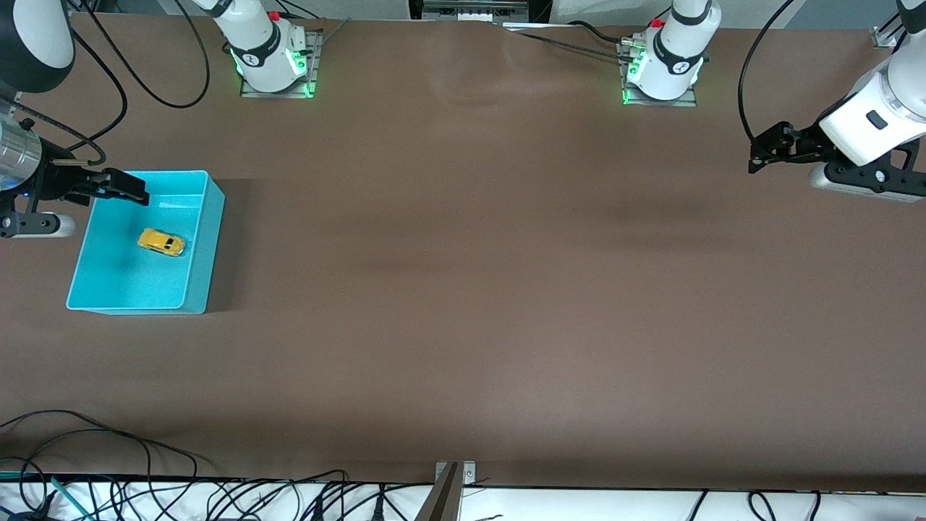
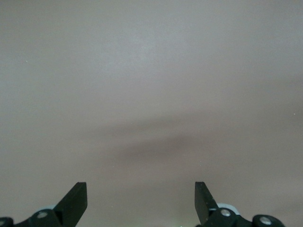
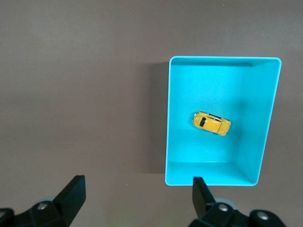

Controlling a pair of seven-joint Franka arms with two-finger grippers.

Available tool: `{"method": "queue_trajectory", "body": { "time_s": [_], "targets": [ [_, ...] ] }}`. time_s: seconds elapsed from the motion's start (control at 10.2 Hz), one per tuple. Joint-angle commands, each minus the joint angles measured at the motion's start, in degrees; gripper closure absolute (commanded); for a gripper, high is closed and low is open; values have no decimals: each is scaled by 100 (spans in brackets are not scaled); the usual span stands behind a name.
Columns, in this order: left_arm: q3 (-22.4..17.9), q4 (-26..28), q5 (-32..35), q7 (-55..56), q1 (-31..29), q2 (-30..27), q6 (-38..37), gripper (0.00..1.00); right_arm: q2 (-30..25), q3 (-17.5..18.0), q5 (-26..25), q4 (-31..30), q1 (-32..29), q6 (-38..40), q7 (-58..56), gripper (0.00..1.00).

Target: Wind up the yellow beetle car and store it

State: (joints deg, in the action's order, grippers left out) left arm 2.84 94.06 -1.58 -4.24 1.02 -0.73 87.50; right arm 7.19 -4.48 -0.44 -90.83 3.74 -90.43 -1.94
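Note:
The yellow beetle car (image 1: pixel 161 242) lies inside the turquoise bin (image 1: pixel 195 289) at the right arm's end of the table. It also shows in the right wrist view (image 3: pixel 211 123), near the middle of the bin (image 3: pixel 213 178). My right gripper (image 1: pixel 137 189) is open and empty, up in the air over the bin's rim on the side nearest the robots' bases; the right wrist view shows the gripper (image 3: pixel 137 189) with its jaws wide apart. My left gripper (image 1: pixel 754 159) is open and empty above bare table at the left arm's end, and the left wrist view shows only its own gripper (image 2: pixel 141 194) and brown tabletop.
The two arm bases (image 1: pixel 273 65) (image 1: pixel 662 72) stand along the table edge by the robots. Black cables (image 1: pixel 145 79) lie near the right arm's base, and more cables (image 1: pixel 108 463) run along the edge nearest the front camera.

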Motion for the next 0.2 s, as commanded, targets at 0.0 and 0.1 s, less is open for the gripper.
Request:
{"method": "queue_trajectory", "body": {
  "time_s": [0.0, 0.1],
  "targets": [
    [-3, -116, 114, 89, 47, 21, -111, 0, -139, 97, -62, -154, -84, -63, 97, 0],
    [-3, -116, 114, 90, 47, 21, -111, 0, -130, 97, -44, -154, -84, -72, 106, 0]
  ]
}}
